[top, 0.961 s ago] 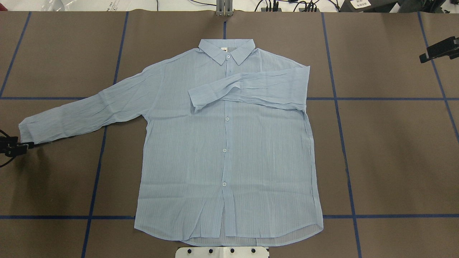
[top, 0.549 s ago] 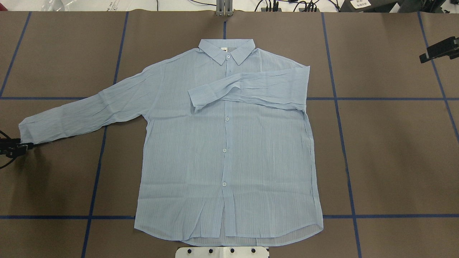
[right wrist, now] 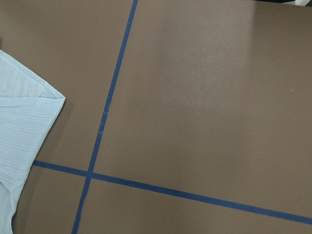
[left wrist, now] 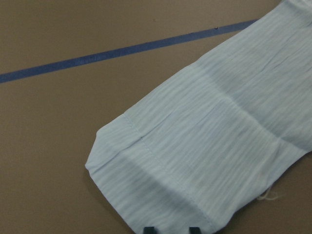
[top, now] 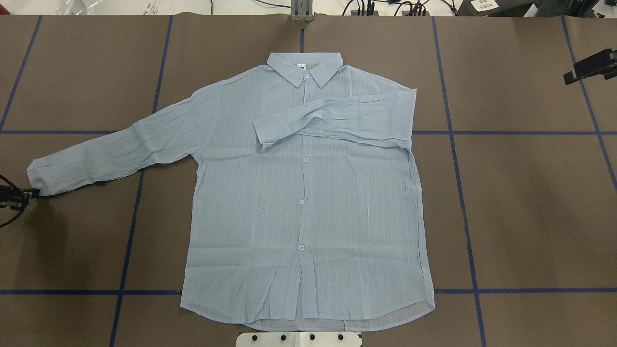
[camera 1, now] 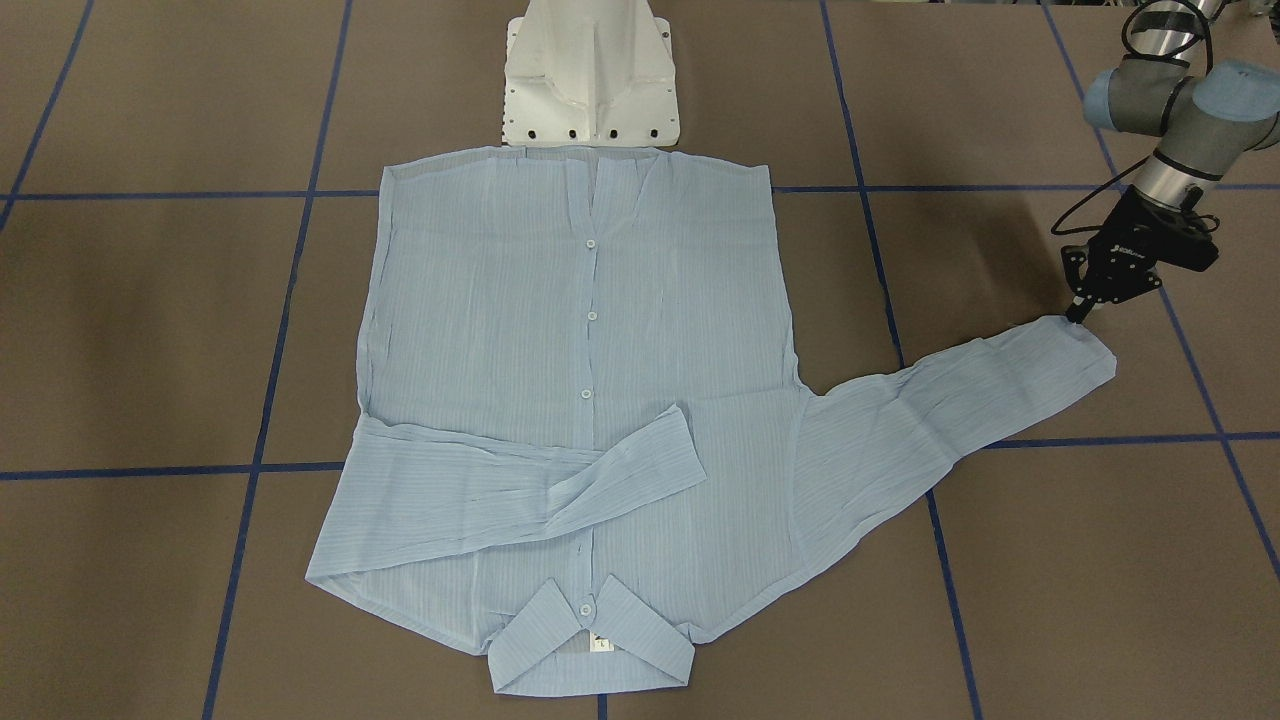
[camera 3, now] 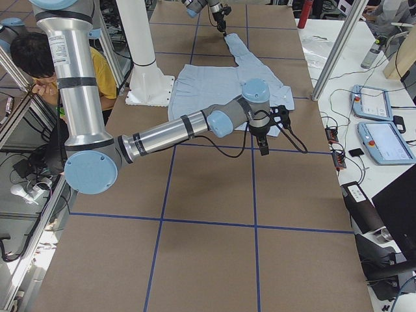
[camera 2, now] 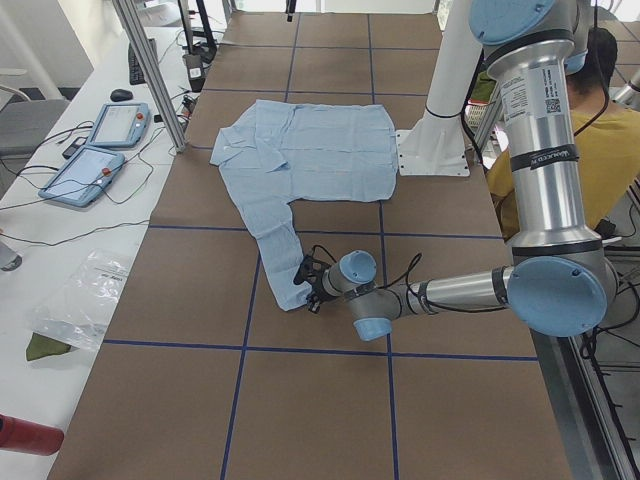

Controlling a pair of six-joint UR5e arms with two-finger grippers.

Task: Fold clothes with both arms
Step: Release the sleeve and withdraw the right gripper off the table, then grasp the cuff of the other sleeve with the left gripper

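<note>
The clothes, one light-blue striped shirt (top: 303, 202) (camera 1: 580, 330), lie flat and buttoned on the brown table, collar (top: 304, 65) at the far side. One sleeve (top: 337, 118) is folded across the chest. The other sleeve (top: 115, 149) stretches out to the overhead view's left. My left gripper (top: 30, 194) (camera 1: 1078, 314) sits low at that sleeve's cuff (left wrist: 161, 175). Its two fingertips (left wrist: 148, 229) are shut, with the cuff edge between them. My right gripper (top: 570, 78) hovers off the shirt at the far right. Its jaws are open.
Blue tape lines (top: 453, 132) grid the table. The white pedestal base (top: 299, 339) (camera 1: 590, 80) stands at the shirt's hem. A metal post (top: 301, 12) is at the far edge. Teach pendants (camera 2: 100, 140) and a seated person (camera 2: 600, 130) flank the table.
My left gripper has closed, and the cuff's lower corner has shifted slightly. The right gripper has not moved.
</note>
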